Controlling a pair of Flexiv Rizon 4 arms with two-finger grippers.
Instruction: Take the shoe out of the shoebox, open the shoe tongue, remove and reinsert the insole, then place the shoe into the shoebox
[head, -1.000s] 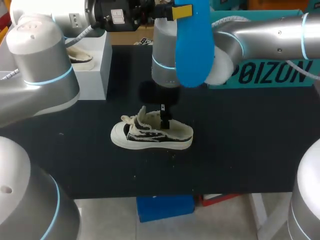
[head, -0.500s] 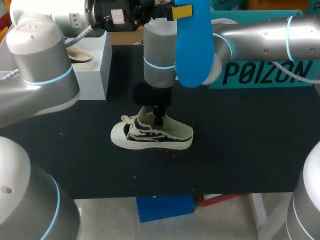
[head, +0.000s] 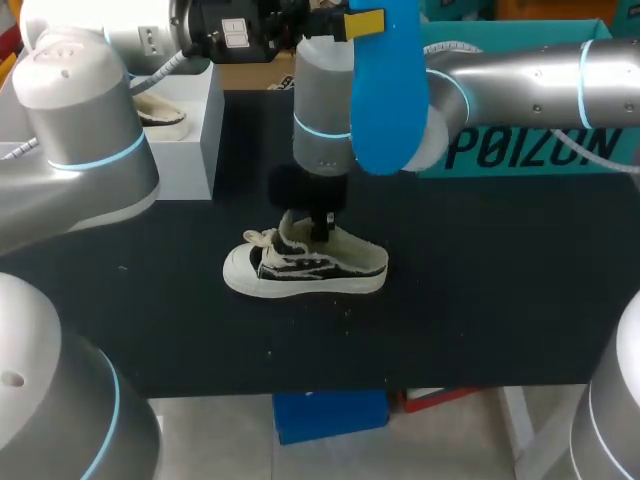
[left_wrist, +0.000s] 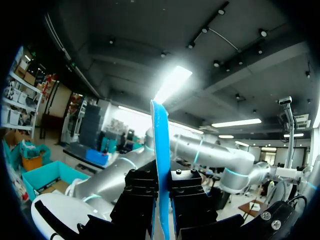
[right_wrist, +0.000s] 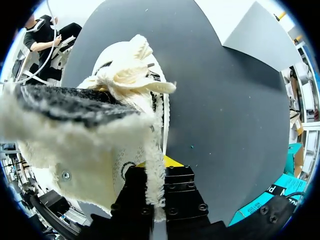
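- Right gripper has slid from the heel end of the shoe toward its tongue, and the shoe has nudged a little on the table.
- It is clamped on the shoe's frayed cream edge. I judge the opening is being held ready for reinsertion.
- Left gripper is clenched on the blue insole, held high above the shoe and unmoved.
- Count: two arms, one insole, one shoe on the table, one teal box, and one white box holding what may be a second shoe.
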